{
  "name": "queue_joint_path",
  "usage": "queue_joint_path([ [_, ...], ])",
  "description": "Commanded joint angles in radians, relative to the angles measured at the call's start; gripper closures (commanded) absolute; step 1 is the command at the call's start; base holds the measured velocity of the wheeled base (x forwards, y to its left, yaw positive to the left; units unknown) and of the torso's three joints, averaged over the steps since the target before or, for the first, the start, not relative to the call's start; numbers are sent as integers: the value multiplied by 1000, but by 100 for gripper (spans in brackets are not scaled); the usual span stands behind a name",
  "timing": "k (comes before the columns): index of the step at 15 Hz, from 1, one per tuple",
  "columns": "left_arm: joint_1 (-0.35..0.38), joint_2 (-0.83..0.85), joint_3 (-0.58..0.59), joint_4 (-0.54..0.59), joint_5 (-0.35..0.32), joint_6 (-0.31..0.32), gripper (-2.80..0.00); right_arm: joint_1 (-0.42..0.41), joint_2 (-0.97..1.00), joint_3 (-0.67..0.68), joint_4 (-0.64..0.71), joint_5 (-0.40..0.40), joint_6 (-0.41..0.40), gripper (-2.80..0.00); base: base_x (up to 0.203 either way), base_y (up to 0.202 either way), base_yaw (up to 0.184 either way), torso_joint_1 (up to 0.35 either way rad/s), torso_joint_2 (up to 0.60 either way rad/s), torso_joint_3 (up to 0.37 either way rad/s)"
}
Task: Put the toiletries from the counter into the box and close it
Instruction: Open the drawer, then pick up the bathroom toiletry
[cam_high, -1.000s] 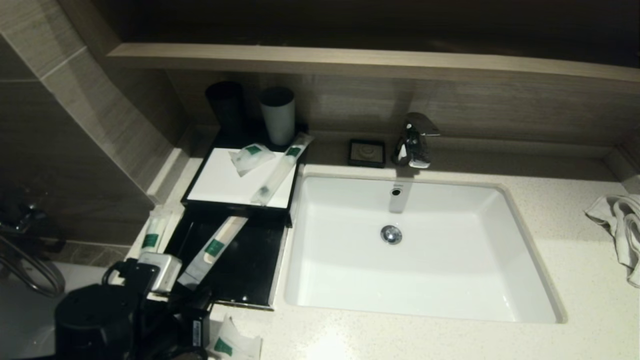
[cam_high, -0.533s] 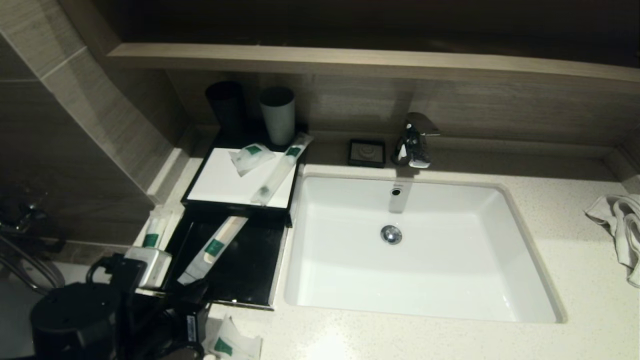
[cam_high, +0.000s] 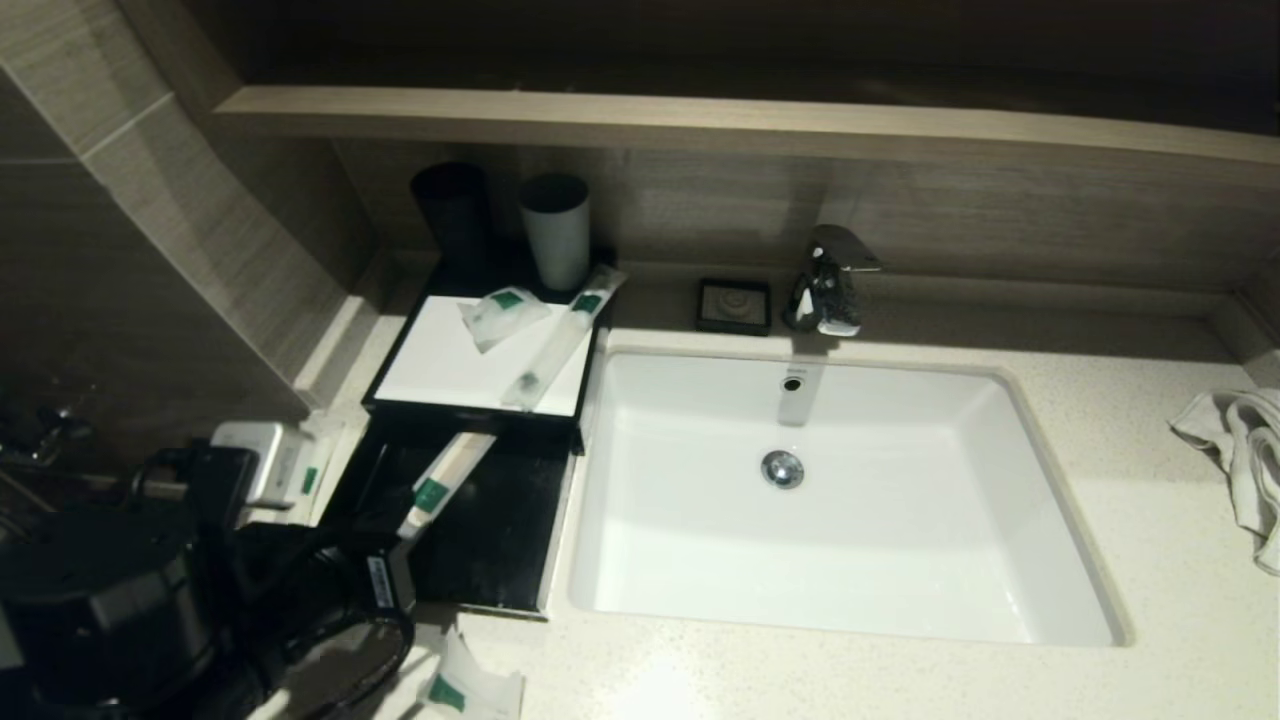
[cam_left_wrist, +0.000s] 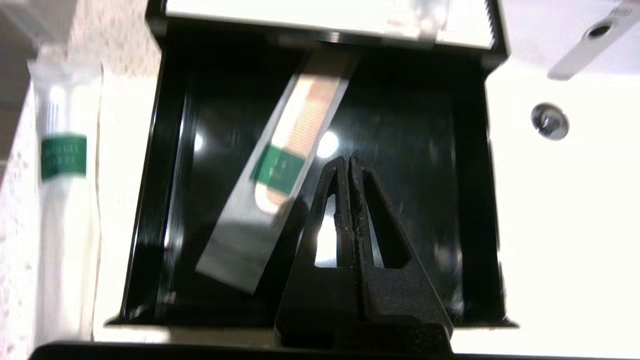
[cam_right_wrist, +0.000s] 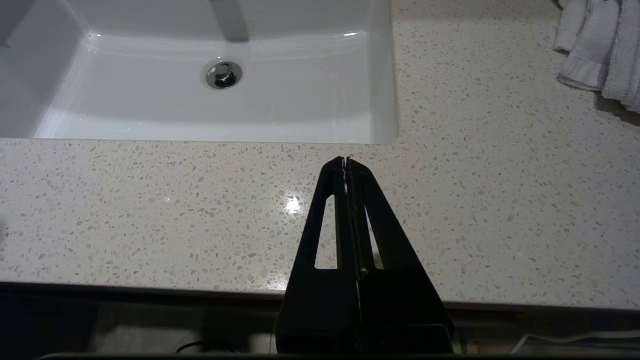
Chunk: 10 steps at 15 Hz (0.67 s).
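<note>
The left gripper (cam_left_wrist: 348, 162) hangs over the open drawer (cam_left_wrist: 450, 200) of the box (cam_high: 440, 365), fingers pressed together, empty. A comb packet (cam_left_wrist: 280, 175) lies in the drawer. The right gripper (cam_right_wrist: 346, 162), also closed, is over the counter (cam_right_wrist: 150, 200).

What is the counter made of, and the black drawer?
The counter looks like polished stone: off-white with small grey specks and a bright glint. The black drawer is probably glossy plastic or lacquer; its floor mirrors the lights. Hard to say which.
</note>
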Motion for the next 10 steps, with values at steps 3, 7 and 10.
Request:
queue_joint_path([
  [3, 2, -78, -214, 243, -8, 0, 0, 0, 2, 0, 0, 0, 1, 0, 0, 0, 0, 0, 0, 0],
  [7, 7, -20, -344, 349, -109, 16, 0, 0, 2, 0, 0, 0, 1, 0, 0, 0, 0, 0, 0, 0],
  [10, 33, 64, -432, 352, -152, 38, 0, 0, 2, 0, 0, 0, 1, 0, 0, 0, 0, 0, 0, 0],
])
